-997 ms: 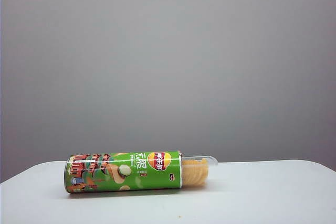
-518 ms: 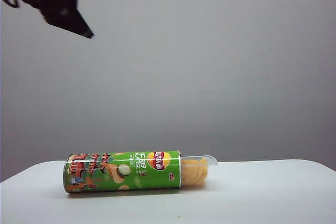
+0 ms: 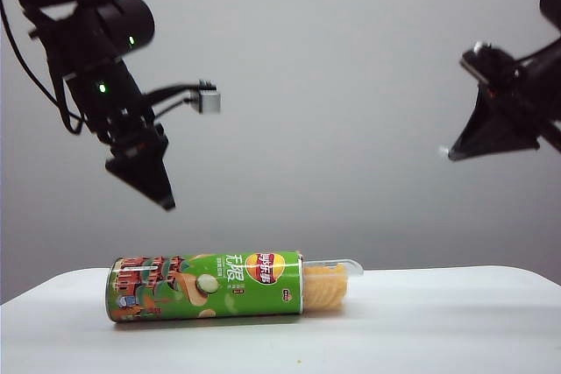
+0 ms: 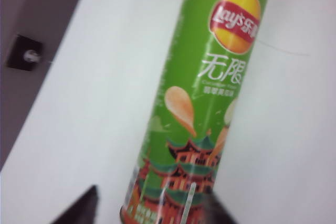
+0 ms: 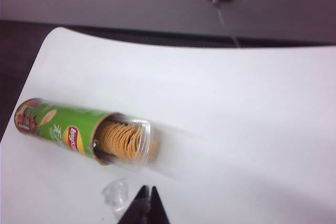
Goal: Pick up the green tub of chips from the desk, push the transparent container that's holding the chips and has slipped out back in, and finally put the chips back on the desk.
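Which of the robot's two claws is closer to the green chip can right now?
Left. The left gripper hangs just above the can, over its closed end. The right gripper is high and off beyond the open end.

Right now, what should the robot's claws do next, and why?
Probably lower the left claw onto the green tub of chips. It hangs just above the tub's left end, which lies untouched on the desk, the transparent container sticking out. The right claw is shut, higher and farther away.
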